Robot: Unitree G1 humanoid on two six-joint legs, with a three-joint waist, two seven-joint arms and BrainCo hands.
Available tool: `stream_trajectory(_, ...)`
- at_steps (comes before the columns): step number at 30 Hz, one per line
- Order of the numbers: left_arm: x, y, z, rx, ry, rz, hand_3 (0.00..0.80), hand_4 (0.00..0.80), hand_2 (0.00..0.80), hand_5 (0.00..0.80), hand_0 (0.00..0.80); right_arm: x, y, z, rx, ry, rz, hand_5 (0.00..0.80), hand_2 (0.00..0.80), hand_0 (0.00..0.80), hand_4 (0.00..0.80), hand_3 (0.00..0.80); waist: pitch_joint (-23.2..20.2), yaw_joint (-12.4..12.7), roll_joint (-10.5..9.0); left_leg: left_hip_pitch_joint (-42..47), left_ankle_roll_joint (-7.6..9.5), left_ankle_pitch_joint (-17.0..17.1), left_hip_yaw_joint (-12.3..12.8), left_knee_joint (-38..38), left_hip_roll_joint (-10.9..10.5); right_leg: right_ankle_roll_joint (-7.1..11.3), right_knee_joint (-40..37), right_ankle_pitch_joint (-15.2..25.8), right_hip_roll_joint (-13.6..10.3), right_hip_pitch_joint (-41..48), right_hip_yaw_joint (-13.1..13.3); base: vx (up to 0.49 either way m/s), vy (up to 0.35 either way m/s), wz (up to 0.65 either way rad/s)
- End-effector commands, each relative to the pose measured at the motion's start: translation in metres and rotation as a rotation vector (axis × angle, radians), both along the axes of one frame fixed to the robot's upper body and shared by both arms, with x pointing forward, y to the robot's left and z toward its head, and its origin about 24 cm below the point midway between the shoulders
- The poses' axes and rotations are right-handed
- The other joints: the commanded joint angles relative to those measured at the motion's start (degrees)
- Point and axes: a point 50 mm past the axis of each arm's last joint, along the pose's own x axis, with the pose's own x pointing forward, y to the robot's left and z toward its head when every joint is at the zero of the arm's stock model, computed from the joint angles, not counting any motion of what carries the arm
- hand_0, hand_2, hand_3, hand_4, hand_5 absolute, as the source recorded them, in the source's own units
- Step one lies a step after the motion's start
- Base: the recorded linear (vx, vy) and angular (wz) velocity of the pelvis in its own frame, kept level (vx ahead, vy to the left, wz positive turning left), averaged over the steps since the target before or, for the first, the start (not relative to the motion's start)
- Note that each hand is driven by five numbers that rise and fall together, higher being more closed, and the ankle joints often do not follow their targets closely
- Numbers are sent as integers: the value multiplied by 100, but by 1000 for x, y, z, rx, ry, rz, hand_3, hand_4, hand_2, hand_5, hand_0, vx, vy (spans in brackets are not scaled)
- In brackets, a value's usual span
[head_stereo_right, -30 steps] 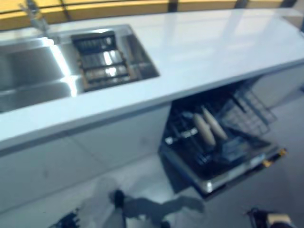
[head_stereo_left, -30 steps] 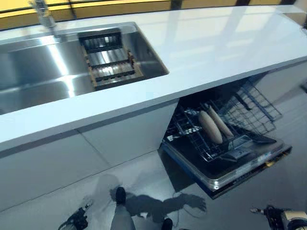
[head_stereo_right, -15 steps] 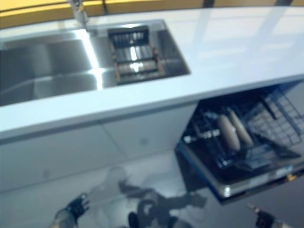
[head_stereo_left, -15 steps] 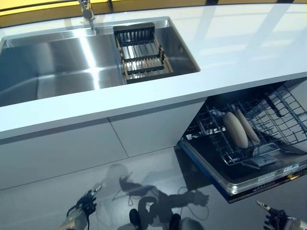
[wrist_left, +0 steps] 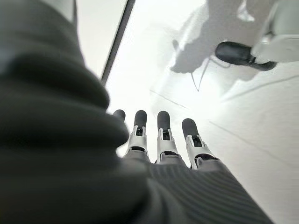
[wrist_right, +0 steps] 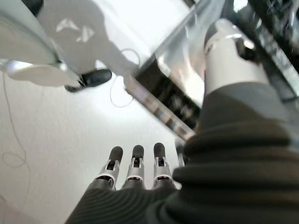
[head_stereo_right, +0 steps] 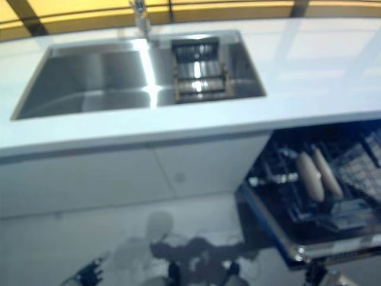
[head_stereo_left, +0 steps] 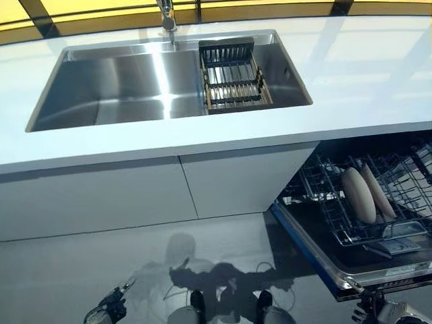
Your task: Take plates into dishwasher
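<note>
Two beige plates [head_stereo_left: 365, 194] stand on edge in the lower rack [head_stereo_left: 324, 202] of the open dishwasher [head_stereo_left: 317, 263] under the counter at the right; they also show in the right eye view [head_stereo_right: 317, 174]. My left hand [head_stereo_left: 109, 312] hangs low over the floor at the lower left, fingers straight and empty [wrist_left: 163, 135]. My right hand [head_stereo_left: 381, 314] hangs low at the lower right, by the dishwasher door's front edge, fingers straight and empty [wrist_right: 135, 165]. No plate is in either hand.
A white counter [head_stereo_left: 364, 81] runs across the view with a steel sink [head_stereo_left: 121, 88], a faucet [head_stereo_left: 167, 15] and a drain rack [head_stereo_left: 233, 74] set in the sink's right part. White cabinet fronts [head_stereo_left: 135, 196] stand below. The open dishwasher door juts out over the floor.
The camera has turned left: sink and counter have shifted right in the picture and the dishwasher sits nearer the right edge. Both hands stay low and empty.
</note>
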Motion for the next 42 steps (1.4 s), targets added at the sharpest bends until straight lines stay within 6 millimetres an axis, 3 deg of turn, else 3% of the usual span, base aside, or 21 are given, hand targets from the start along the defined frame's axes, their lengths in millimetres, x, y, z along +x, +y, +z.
stream_trajectory(1,18,-3,7,1,-76,-33,0,0,0,0,0,-7,-10,4,-17,6,-56,0,0,0,0,0,84,-74,-68,-173,590,-494,-216,488,-226,-180,-326,105,-109,514,-11,-76,-167,-18)
stream_trajectory(4,30,-7,12,5,-105,-82,0,0,0,0,0,-16,-8,0,29,24,-68,0,0,0,0,0,149,-82,-96,-111,554,-357,-167,262,-216,-107,-395,152,-111,554,-65,-87,-132,-12)
stream_trajectory(12,28,6,17,58,-90,-100,0,0,0,0,0,-41,-6,-8,86,116,-82,0,0,0,0,0,125,-136,-146,93,468,-167,-155,-150,-209,45,-630,223,-50,665,-47,-57,-61,0)
stream_trajectory(17,28,14,21,68,-94,-110,0,0,0,0,0,-43,-12,-6,72,62,-137,0,0,0,0,0,141,-215,-188,193,436,-116,-36,-326,-150,93,-686,214,69,600,-1,-65,-73,-2)
stream_trajectory(22,31,9,21,39,-109,-93,0,0,0,0,0,-18,-11,1,57,-84,-189,0,0,0,0,0,237,-300,-157,173,393,-100,114,-364,-110,44,-615,116,205,428,13,-63,-93,-14)
stream_trajectory(28,38,-1,19,-5,-143,-81,0,0,0,0,0,17,-13,17,29,-218,-230,0,0,0,0,0,503,-340,65,-126,290,-64,267,-128,-55,-127,-239,-114,217,84,-101,-88,-103,-22)
stream_trajectory(34,46,-11,20,-47,-197,-50,0,0,0,0,0,57,-22,47,66,-424,-366,0,0,0,0,0,920,-429,384,-837,207,-188,154,832,53,-429,982,-626,99,-708,-142,-125,-85,-6)
stream_trajectory(42,35,-24,11,-96,-199,12,0,0,0,0,0,92,-37,92,227,-810,-625,0,0,0,0,0,1058,-480,764,-1338,325,-474,77,1689,13,-657,2570,-1277,-223,-1558,-43,-43,-17,7)
